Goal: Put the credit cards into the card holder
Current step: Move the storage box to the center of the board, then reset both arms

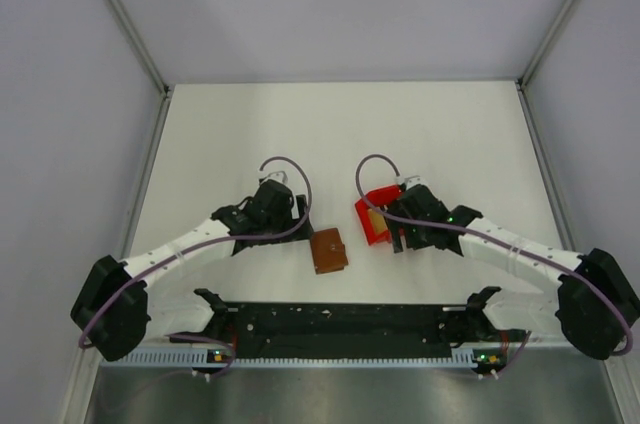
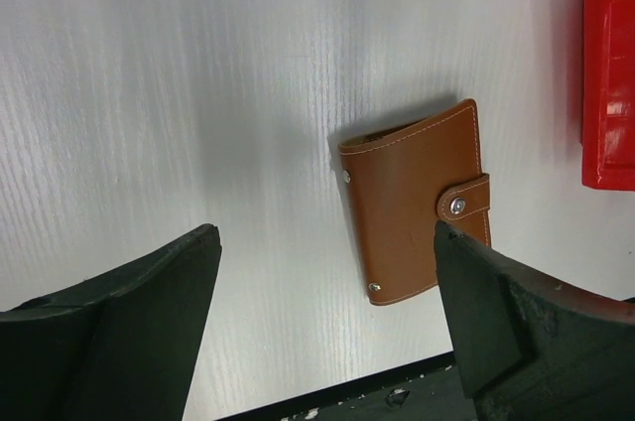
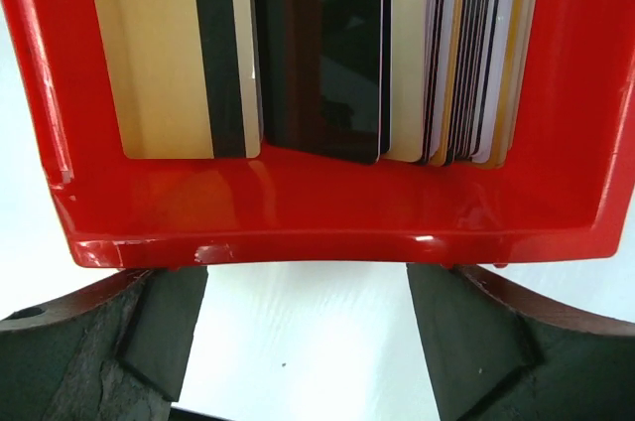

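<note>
Left end effector (image 2: pixel 327 242): wide open, empty, above closed brown card holder (image 2: pixel 417 208) on table (image 2: pixel 149 93). Right end effector (image 3: pixel 306 287): jaws apart, empty, facing red box (image 3: pixel 298 212) holding credit cards (image 3: pixel 327 54).

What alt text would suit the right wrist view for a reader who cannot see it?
A red box fills the view, holding credit cards: a tan one with a black stripe at left, a dark one in the middle, and a stack on edge at right. Below the box's near wall, the right gripper is open over the white table, holding nothing.
</note>
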Robot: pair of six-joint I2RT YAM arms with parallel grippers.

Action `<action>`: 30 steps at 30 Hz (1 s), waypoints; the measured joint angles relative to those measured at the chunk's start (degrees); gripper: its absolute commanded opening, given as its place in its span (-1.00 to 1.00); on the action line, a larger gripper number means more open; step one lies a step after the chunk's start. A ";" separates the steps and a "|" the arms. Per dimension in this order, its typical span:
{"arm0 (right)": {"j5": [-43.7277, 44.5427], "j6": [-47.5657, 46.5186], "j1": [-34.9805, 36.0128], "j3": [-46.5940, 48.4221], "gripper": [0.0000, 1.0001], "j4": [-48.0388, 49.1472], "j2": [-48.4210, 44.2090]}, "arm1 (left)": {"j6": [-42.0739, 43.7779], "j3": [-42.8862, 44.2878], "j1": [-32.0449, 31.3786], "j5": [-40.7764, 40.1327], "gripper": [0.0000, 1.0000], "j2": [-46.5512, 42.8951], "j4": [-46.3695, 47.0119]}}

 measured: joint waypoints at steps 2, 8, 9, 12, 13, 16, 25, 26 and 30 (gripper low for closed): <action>-0.35 -1.31 -1.42 0.04 0.59 1.66 1.55 | 0.13 0.11 0.11 -0.04 0.83 0.00 -0.11; -2.08 -6.62 -2.08 5.77 0.59 3.96 7.63 | -0.70 0.24 1.55 -2.45 0.96 -0.04 -0.63; -2.51 -7.45 -2.08 7.45 0.60 3.82 8.13 | -0.70 0.31 2.08 -2.82 0.97 -0.07 -0.76; -3.54 -8.70 -2.05 11.02 0.67 3.74 7.17 | -0.68 1.33 3.78 -3.82 0.96 -0.15 -1.86; -3.69 -8.74 -2.05 11.15 0.71 3.82 5.60 | -0.68 2.14 4.20 -4.59 0.96 -0.17 -2.69; -1.88 -7.13 -2.05 9.57 0.91 2.75 -3.98 | -0.57 4.48 4.55 -7.17 0.97 -0.46 -4.39; 7.19 0.70 -20.11 8.11 0.97 0.76 -20.55 | 1.90 6.75 8.87 -17.14 0.96 -6.91 -7.61; 6.67 1.46 -23.30 8.17 0.97 0.31 -19.37 | 2.56 6.75 10.73 -17.86 0.96 -7.45 -7.69; 6.45 3.23 -28.30 8.37 0.97 -0.11 -13.14 | 4.26 6.71 18.38 -18.05 0.96 -8.98 -7.65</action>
